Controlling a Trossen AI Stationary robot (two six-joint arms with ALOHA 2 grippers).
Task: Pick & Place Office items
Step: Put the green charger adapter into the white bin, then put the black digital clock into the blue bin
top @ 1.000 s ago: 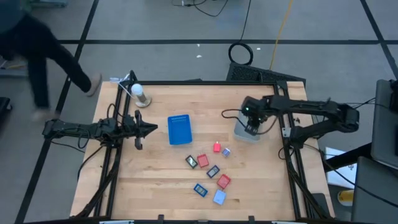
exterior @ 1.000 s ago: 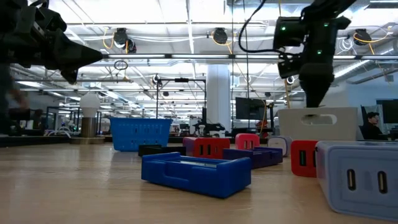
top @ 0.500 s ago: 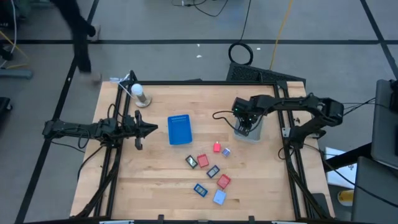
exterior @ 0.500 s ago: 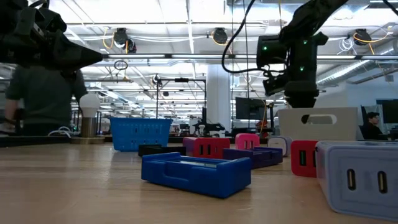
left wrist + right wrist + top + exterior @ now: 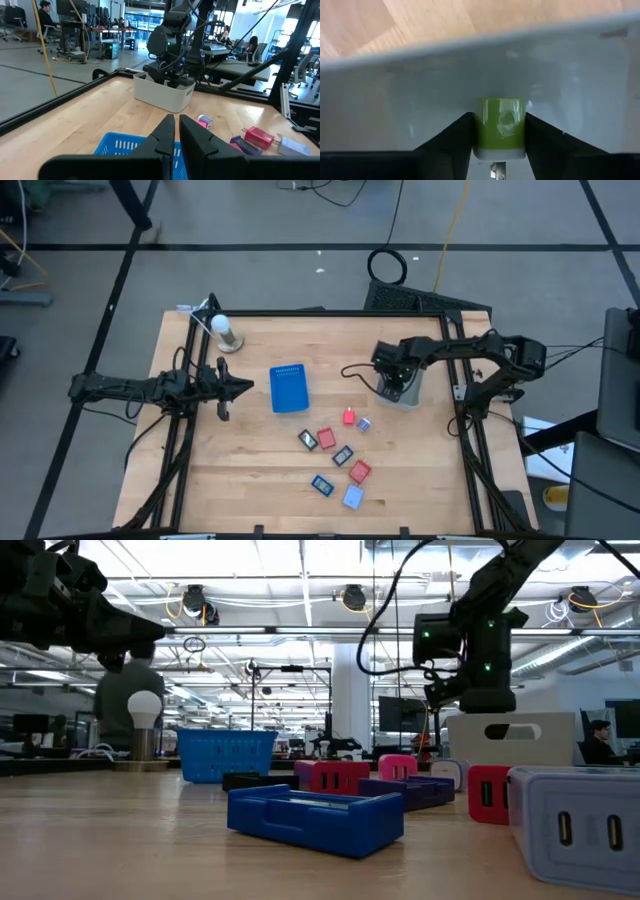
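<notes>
Right end effector (image 5: pixel 398 383) hangs over the translucent grey bin (image 5: pixel 408 392) at the right rear of the worktop (image 5: pixel 250 480), its fingers (image 5: pixel 451 137) opening around a small green piece (image 5: pixel 500 127) that sits against the bin's pale inner wall in the right wrist view. Left end effector (image 5: pixel 243 387) waits above the left side of the worktop, just beside the blue tray (image 5: pixel 289 388), with its fingers pressed together and holding nothing. The other office items lie in a loose cluster in front of the bin and tray: a pink piece (image 5: pixel 349 417) with a pale purple piece (image 5: pixel 363 423) just beside it, a red piece (image 5: pixel 326 439), a dark grey piece (image 5: pixel 308 440), a second red piece (image 5: pixel 360 472), two blue pieces (image 5: pixel 343 456) (image 5: pixel 322 484) and a light blue piece (image 5: pixel 352 498) nearest the front edge. Whether the green piece touches the bin's floor is hard to judge. A white bulb-shaped object (image 5: pixel 222 329) stands at the left rear corner.
</notes>
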